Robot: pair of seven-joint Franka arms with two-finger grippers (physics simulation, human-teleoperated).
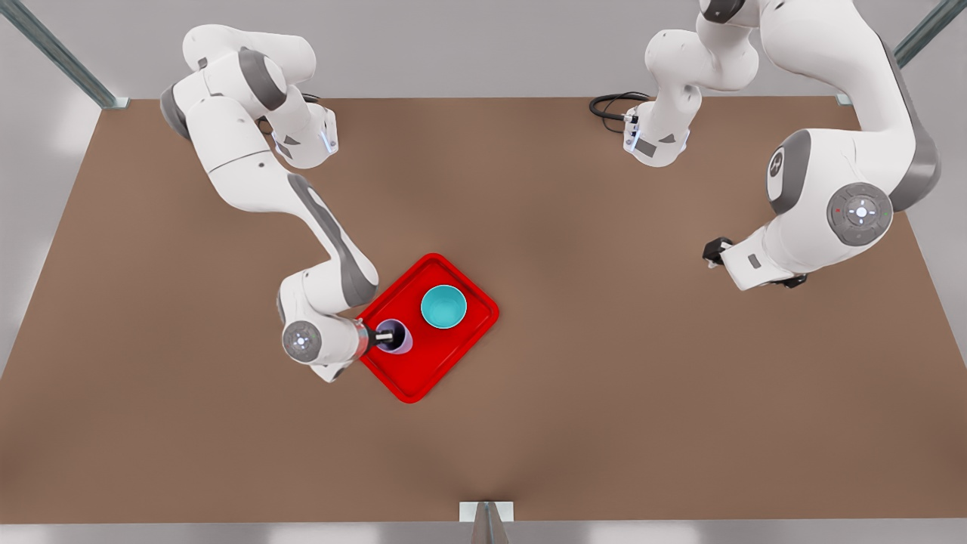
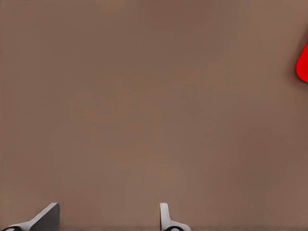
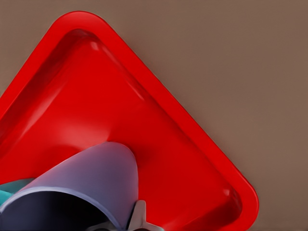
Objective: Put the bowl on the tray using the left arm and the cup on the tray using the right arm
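Spreading across the whole scene: a flat brown matte desk (image 1: 574,423), edged by grey metal frame posts at its corners. Reaching in from the front view's left: the white jointed right arm (image 1: 249,159) with grey joints and a silver wrist cuff, bending down toward the tray. Folding back at the front view's right, well apart from the tray and waiting: the white jointed left arm (image 1: 846,189) with its white boxy hand. Lying near the middle of the desk, turned at an angle: a bright red rectangular tray (image 1: 461,332) with rounded corners and a low raised rim (image 3: 192,120), one corner of it also peeking in at the edge of the left wrist view (image 2: 303,62). Sitting upright inside the tray, toward its far side: a small round teal bowl (image 1: 443,306), plain and smooth. Standing just beside the bowl, on the tray floor at the side nearest the right arm: a pale lavender handleless cup (image 1: 396,337), looming close in the right wrist view (image 3: 91,183). Closing on the cup's rim: the jaws of the slim black right gripper (image 1: 384,338), one finger inside the cup and one outside. Hovering over bare desk: the left gripper (image 2: 106,219), jaws standing open and holding nothing.
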